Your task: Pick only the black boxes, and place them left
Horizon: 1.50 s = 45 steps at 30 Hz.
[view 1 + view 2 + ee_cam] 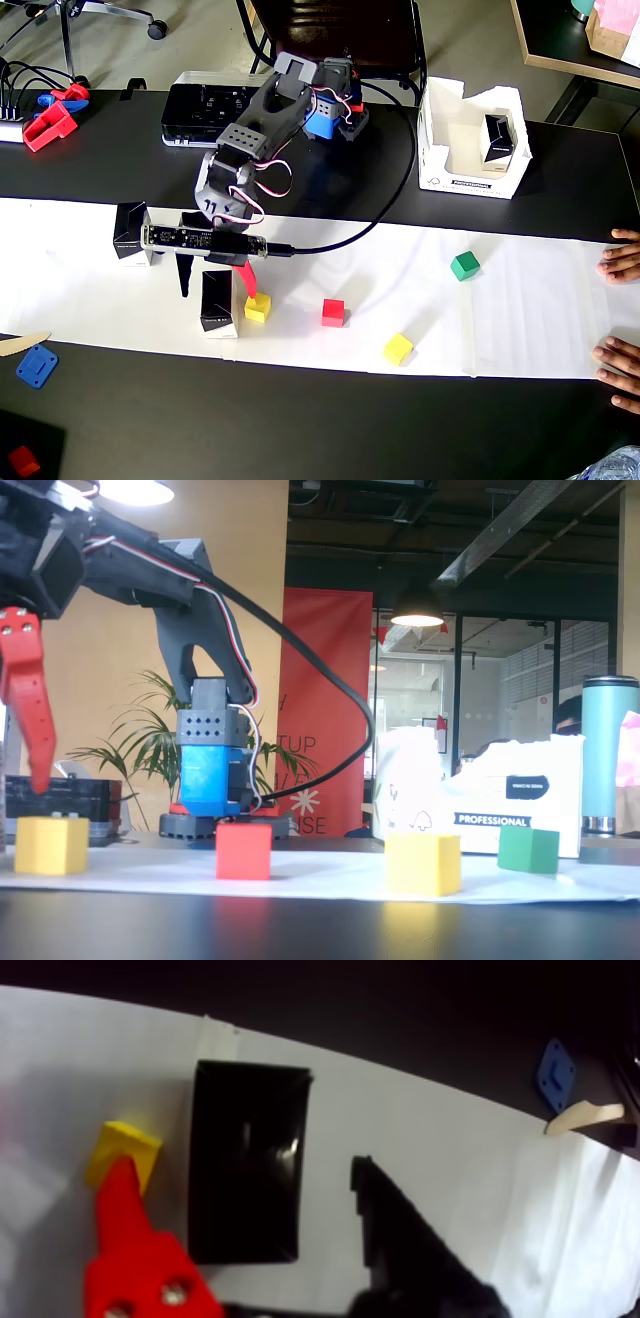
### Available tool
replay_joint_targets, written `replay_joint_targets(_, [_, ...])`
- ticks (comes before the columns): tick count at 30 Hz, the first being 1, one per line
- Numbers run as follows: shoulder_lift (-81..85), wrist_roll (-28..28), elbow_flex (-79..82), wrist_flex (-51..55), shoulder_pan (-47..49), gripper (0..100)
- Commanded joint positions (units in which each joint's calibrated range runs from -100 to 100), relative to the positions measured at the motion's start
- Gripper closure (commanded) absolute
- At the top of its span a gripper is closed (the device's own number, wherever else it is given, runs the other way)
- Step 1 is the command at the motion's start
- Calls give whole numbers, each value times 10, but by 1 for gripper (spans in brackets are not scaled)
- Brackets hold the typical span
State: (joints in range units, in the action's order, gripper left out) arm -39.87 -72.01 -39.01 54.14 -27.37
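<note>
Scanning the overhead view from the left edge: one black box (pixel 131 233) stands at left centre on the white paper strip (pixel 520 320), partly hidden by the wrist camera bar. A second black box (pixel 218 302) stands lower, between the spread fingers of the gripper (pixel 218 285); the red finger (pixel 249 281) reaches the yellow cube (pixel 258 308) beside it, the black finger (pixel 185 274) is on the box's other side. The jaws stand released, touching no box. Further right lie a red cube (pixel 333 312), another yellow cube (pixel 398 348) and a green cube (pixel 464 265). A third black box (pixel 497 139) sits inside the white carton (pixel 440 170) at upper right; its print is too small to read. The carton reads "PROFESSIONAL". In the wrist view the box top (pixel 248 1174) is plain glossy black. The fixed view cuts off the gripper and shows no box clearly.
</note>
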Motion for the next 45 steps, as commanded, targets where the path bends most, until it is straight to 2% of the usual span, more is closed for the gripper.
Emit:
replay_joint_targets(1, [1, 6, -94, -28, 4, 59])
replay_joint_targets(3, [-22, 6, -111, -28, 4, 66])
replay_joint_targets(6, [-43, 11, -132, -28, 5, 84])
replay_joint_targets(8, [-44, 27, -133, -27, 5, 92])
replay_joint_targets(11, [-30, 29, -122, -19, 15, 91])
replay_joint_targets(18, [89, 32, -22, 82, 17, 91])
replay_joint_targets(29, [409, 127, 262, 126, 89, 91])
replay_joint_targets(37, [561, 214, 384, 126, 225, 91])
replay_joint_targets(45, [695, 348, 473, 127, 474, 91])
